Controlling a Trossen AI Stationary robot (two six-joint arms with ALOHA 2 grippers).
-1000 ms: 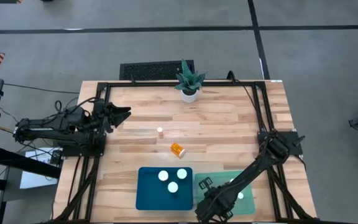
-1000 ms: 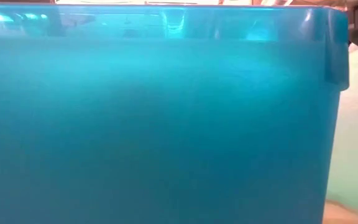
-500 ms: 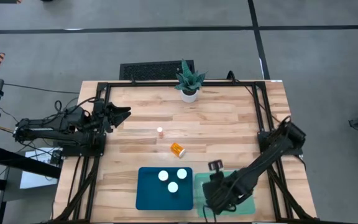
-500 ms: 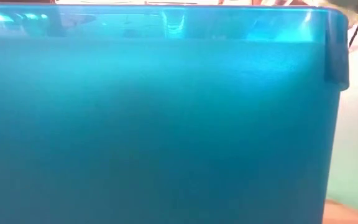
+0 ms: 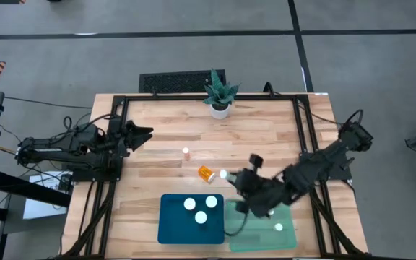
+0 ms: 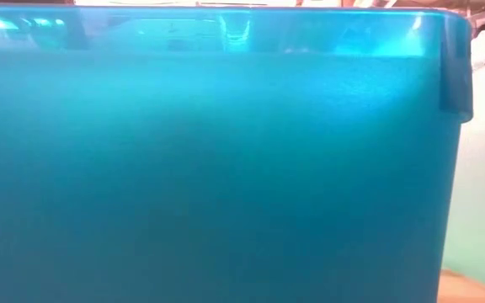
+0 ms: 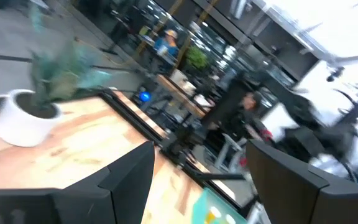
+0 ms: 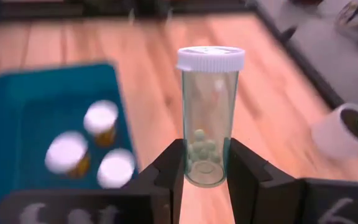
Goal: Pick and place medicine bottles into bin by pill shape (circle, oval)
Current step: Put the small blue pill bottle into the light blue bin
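The right gripper point(image 8: 205, 163), earlier low over the mint tray point(image 5: 289, 237), has risen toward table centre, pinching a clear white-capped bottle point(image 8: 208, 115) just beyond the blue tray point(image 5: 170, 230), while the left gripper point(image 5: 144, 133) waits open at the left.

Held object: a clear cylindrical medicine bottle with white round cap point(image 8: 209, 112), upright, small pale round pills at its bottom.
Right gripper point(image 8: 205, 165): two dark fingers closed on the lower part of the bottle.
Dark blue plastic tray point(image 8: 30, 106): lies on the wooden table point(image 8: 160, 62), holding three amber bottles with white caps point(image 8: 98, 121).
White pot point(image 8: 339, 132): stands at the picture's edge.
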